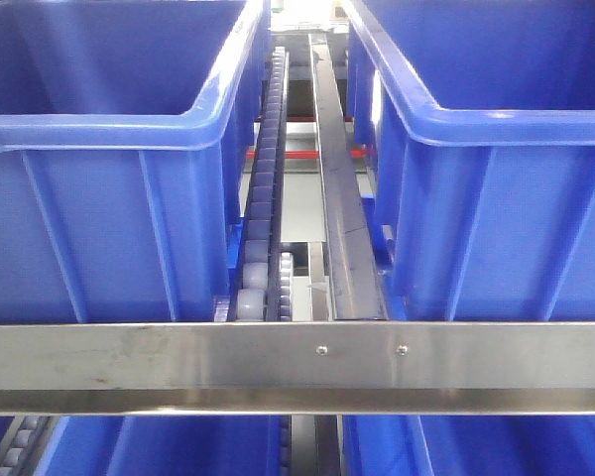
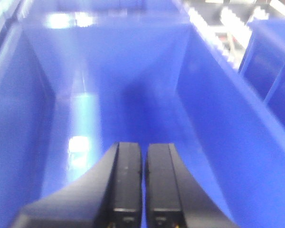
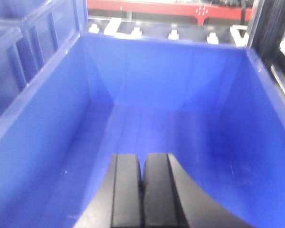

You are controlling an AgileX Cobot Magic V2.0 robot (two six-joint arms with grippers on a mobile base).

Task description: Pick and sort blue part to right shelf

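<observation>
- The right shelf (image 1: pixel 297 367) fills the front view: a brushed-steel front rail, grey roller tracks (image 1: pixel 263 218) and a steel divider between two big blue bins.
- The left bin (image 1: pixel 99 198) and right bin (image 1: pixel 506 198) sit well apart, with more blue bins on the tier below.
- The left gripper (image 2: pixel 143 190) hangs over a bin floor (image 2: pixel 133 109), jaws pressed together, nothing between them.
- The right gripper (image 3: pixel 142 190) hangs over another bin's floor (image 3: pixel 156 128), likewise closed and empty.
- The blue part appears in no view; both floors look bare.
- Judgement: either the drop is finished or the pick not begun; next comes finding the part.
- Red framing (image 3: pixel 180 9) crosses behind.
</observation>
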